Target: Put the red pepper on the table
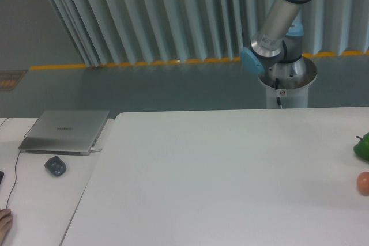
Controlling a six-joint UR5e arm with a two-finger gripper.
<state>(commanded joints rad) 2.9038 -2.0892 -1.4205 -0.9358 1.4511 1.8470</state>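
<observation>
The large white table [219, 177] fills most of the view. The red pepper is not in view. The gripper is out of view: only the arm's base and lower links [282, 21] show behind the table's far edge, rising out of the top of the frame.
A green vegetable [363, 146] and an orange-pink round fruit [363, 183] lie at the table's right edge, partly cut off. On the narrower desk at left sit a closed laptop [64, 131] and a mouse [55, 166]. A person's hand [3, 223] shows at the bottom left.
</observation>
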